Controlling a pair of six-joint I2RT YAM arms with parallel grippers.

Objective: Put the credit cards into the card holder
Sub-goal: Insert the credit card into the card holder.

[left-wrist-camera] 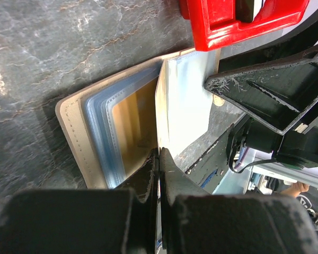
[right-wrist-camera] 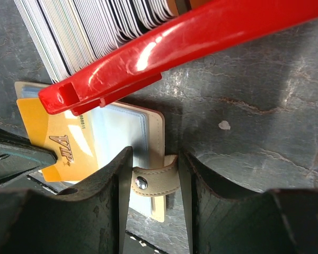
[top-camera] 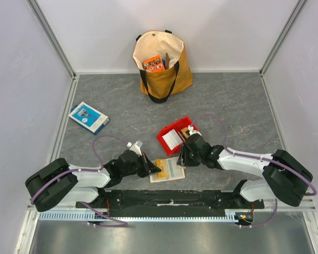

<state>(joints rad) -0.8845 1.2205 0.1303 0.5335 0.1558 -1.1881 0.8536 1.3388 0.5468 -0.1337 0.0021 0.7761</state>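
Desk (top-camera: 228, 106) holds red tray (top-camera: 162, 138) of cards (top-camera: 172, 139) just behind the open holder (top-camera: 169, 170); left gripper (left-wrist-camera: 159, 159) jaws clamped together on one sleeve (left-wrist-camera: 183, 106), right gripper (right-wrist-camera: 155, 153) jaws apart astride the snap tab (right-wrist-camera: 156, 179); risk: thin sleeve slips the pinch and flops shut over the VIP card (right-wrist-camera: 47, 143).

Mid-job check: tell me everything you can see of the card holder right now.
The card holder is a beige, leather-look wallet with stitched edges, lying open and flat on the grey table beside the red tray. Clear plastic sleeves fan inside; a gold card lies on or in one. The left end effector pinches one sleeve upright; the right end effector straddles its snap tab.
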